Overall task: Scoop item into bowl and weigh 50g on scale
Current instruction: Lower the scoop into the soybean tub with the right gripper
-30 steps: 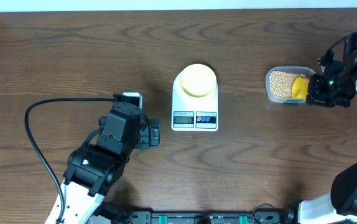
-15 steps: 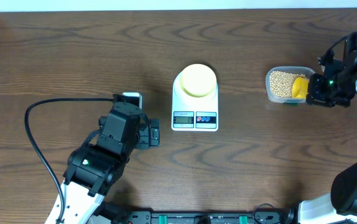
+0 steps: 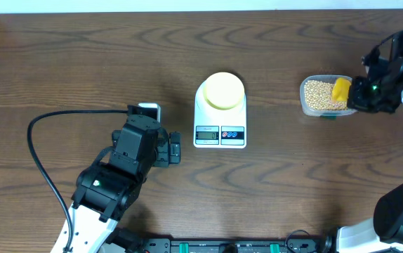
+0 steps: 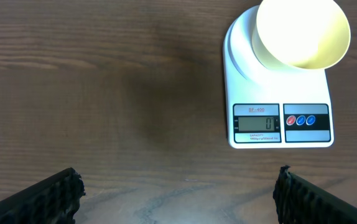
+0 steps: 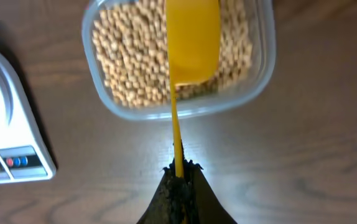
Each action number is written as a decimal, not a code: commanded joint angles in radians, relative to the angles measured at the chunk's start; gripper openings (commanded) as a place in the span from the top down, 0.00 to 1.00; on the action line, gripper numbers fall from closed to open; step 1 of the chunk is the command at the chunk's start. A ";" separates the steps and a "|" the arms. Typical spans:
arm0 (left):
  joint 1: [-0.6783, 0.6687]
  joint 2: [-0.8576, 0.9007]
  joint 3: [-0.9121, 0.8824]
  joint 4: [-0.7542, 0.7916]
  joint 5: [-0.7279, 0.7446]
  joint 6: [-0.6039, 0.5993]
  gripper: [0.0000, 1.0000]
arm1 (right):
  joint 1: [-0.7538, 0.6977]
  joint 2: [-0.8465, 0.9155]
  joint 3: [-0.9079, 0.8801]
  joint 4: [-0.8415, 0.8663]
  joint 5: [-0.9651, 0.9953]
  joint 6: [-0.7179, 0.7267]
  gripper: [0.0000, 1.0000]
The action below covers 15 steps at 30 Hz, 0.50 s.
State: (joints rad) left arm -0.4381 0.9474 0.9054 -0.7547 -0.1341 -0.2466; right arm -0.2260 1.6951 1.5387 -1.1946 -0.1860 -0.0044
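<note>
A pale-yellow bowl (image 3: 224,90) (image 4: 301,33) stands empty on the white scale (image 3: 220,131) (image 4: 241,43), whose display reads 0. Tan beans (image 3: 317,94) (image 5: 132,56) fill a clear plastic tub (image 3: 304,102) (image 5: 253,74) at the right. My right gripper (image 3: 361,94) (image 5: 179,171) is shut on the thin handle of a bright-yellow scoop (image 3: 340,90) (image 5: 193,40), whose head hangs over the beans. My left gripper (image 3: 175,148) (image 4: 178,190) stands wide open over bare table, left of and nearer than the scale, holding nothing.
A black cable (image 3: 43,151) loops out from the left arm across the table's left side. The scale's corner (image 5: 4,143) shows at the left of the right wrist view. A pale strip (image 3: 201,5) runs along the table's far edge.
The right gripper has moved toward the table's far edge, carrying the scoop from the tub's near right corner toward its far right corner. The left arm has not moved.
</note>
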 commanded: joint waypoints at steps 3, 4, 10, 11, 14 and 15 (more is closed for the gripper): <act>0.006 0.001 0.000 0.001 -0.009 0.002 0.00 | -0.002 -0.004 0.004 0.040 0.031 -0.013 0.99; 0.006 0.001 0.000 0.001 -0.009 0.002 0.00 | -0.002 -0.004 0.004 0.040 0.054 -0.012 0.99; 0.006 0.001 0.000 0.000 0.038 0.002 0.00 | 0.005 -0.004 0.003 0.050 0.072 -0.048 0.99; 0.006 0.001 0.000 0.000 0.038 0.002 0.00 | 0.008 -0.004 0.003 0.049 0.072 -0.056 0.99; 0.006 0.001 0.000 0.000 0.038 0.002 0.00 | 0.018 -0.004 0.003 0.040 0.071 -0.056 0.99; 0.006 0.001 0.000 0.000 0.038 0.002 0.00 | 0.019 -0.004 0.003 0.038 0.072 -0.056 0.99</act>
State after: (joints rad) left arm -0.4381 0.9474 0.9054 -0.7544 -0.1062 -0.2466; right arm -0.2195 1.6951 1.5387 -1.1522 -0.1226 -0.0368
